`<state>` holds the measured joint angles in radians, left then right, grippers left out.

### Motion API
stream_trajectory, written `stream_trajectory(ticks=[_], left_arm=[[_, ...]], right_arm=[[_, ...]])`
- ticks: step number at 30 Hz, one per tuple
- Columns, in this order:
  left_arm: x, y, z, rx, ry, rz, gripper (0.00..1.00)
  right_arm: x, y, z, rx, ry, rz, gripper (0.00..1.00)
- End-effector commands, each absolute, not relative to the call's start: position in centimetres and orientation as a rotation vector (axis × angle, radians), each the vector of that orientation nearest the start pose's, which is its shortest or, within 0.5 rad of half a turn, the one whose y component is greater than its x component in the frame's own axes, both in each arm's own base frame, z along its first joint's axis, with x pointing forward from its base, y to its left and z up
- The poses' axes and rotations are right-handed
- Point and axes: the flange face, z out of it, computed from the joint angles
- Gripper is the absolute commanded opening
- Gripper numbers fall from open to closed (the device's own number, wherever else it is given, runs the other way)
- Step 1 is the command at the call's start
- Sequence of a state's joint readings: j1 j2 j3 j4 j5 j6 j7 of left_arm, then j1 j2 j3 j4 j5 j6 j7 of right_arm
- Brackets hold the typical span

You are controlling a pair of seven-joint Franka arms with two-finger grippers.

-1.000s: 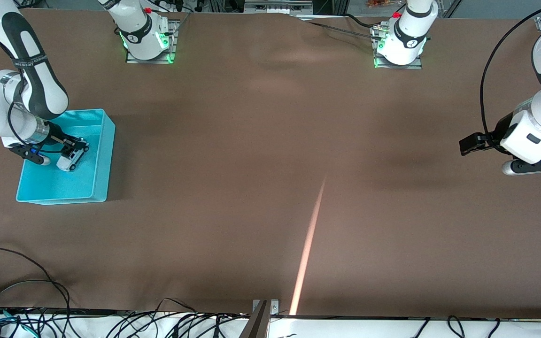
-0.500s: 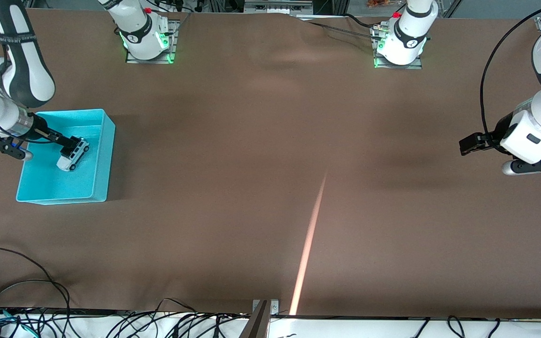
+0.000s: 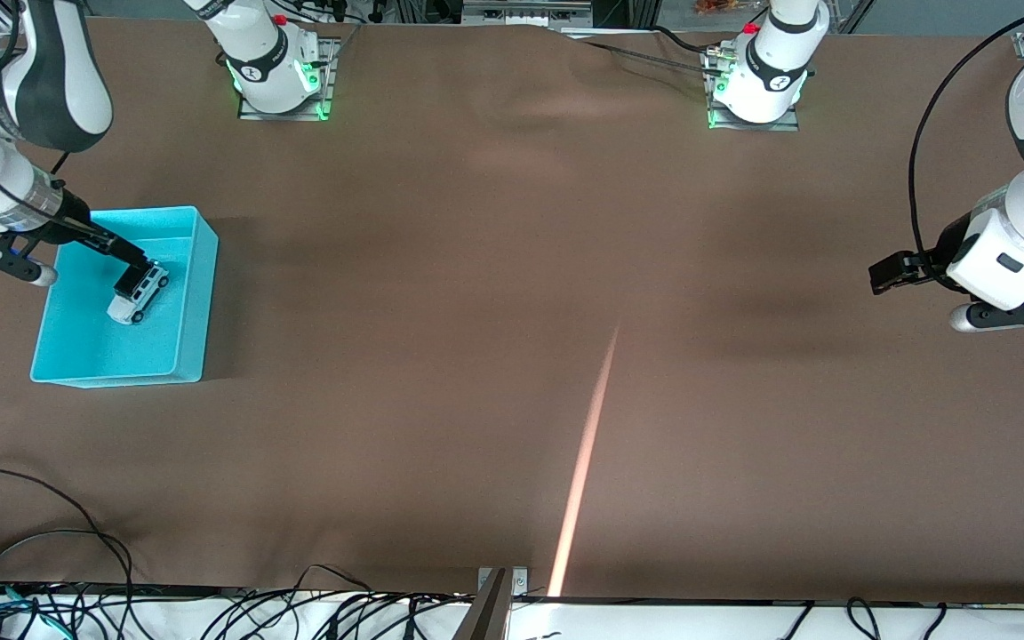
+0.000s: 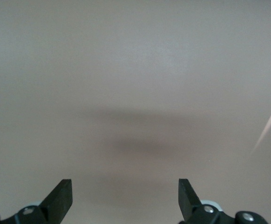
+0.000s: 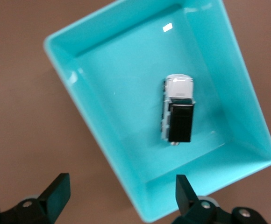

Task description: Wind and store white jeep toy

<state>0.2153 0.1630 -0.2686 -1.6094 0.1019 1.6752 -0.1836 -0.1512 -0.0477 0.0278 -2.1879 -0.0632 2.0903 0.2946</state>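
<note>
Brown surface; cyan bin under the right tool, jaws spread, holding nothing. White jeep toy rests inside the bin, upright on its wheels. Left tool waits spread over bare surface.

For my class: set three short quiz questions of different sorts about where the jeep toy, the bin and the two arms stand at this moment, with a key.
1. True or false: the white jeep toy lies inside the cyan bin.
2. The right gripper has its jaws: A) shut on the toy, B) open above the bin, C) shut over bare table.
3. Fill in: the left gripper, open, waits over the ____ at its own end.

Key: 1 true; 2 B; 3 bare brown table.
</note>
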Motion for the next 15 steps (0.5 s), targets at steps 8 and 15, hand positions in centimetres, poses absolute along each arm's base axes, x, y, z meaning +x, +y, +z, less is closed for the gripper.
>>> stream_trajectory(ticks=[8,15], left_arm=[[60.4,-1.2,52.8,-3.047,-0.144,0.137,1.00],[60.4,-1.2,52.8,-3.047,-0.144,0.137,1.00]], right_arm=[[54.0,0.4,54.3,-3.066,0.451,0.155,1.00],[53.4,1.4,60.0,-3.064,0.368,0.178,1.00]])
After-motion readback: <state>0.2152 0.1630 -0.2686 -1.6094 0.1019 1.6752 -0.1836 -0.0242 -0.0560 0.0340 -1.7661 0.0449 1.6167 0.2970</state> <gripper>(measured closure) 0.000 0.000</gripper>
